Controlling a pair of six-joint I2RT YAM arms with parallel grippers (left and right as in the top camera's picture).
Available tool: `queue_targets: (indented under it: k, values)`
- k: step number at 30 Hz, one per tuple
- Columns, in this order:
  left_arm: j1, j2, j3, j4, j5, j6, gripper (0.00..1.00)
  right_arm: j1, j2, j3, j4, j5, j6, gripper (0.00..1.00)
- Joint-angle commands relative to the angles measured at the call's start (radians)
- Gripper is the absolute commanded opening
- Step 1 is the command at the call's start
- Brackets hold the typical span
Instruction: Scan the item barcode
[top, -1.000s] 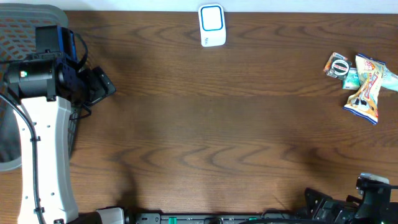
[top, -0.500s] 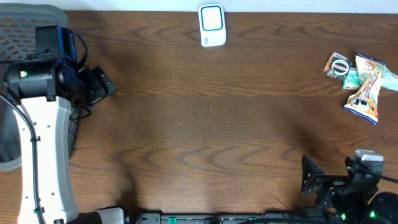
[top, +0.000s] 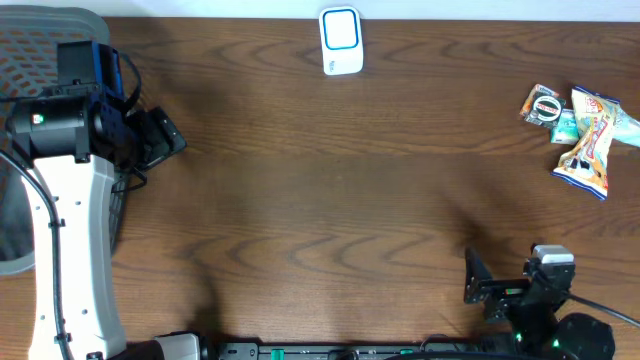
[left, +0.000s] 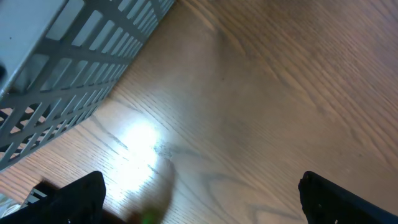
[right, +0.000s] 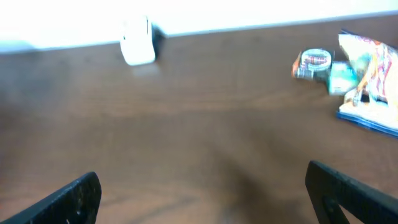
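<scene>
The right claw (right: 202, 180) is released wide, grasping nothing. The colourful plastic snack packets (right: 367, 87) lie well ahead of it to the right, the white-blue plastic scanner (right: 137, 43) well ahead left. The left claw (left: 202, 186) is released too.

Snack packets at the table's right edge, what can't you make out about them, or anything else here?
- Snack packets: barcodes too small overhead, blurred in the right wrist view.
- Scanner: face blurred in the right wrist view, tiny overhead.
- Basket: cut off by the frame edges in overhead and left wrist views; contents unseen.
</scene>
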Motion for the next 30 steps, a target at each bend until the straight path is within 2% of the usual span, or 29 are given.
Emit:
queue_targets:
  k: [1,12,22,30]
  values:
    - [0.002,0.006,-0.003,-0.003,-0.006,-0.005,0.98,-0.009,-0.028,-0.048,0.053,-0.01,-0.026,0.99]
    - [0.002,0.006,-0.003,-0.003,-0.005,-0.005,0.98,-0.009,-0.028,-0.169,0.29,-0.024,-0.153,0.99]
    - [0.002,0.006,-0.003,-0.003,-0.005,-0.005,0.98,-0.009,-0.029,-0.363,0.623,-0.014,-0.151,0.99]
    - [0.002,0.006,-0.003,-0.003,-0.006,-0.005,0.98,-0.009,-0.029,-0.48,0.811,-0.014,-0.131,0.99]
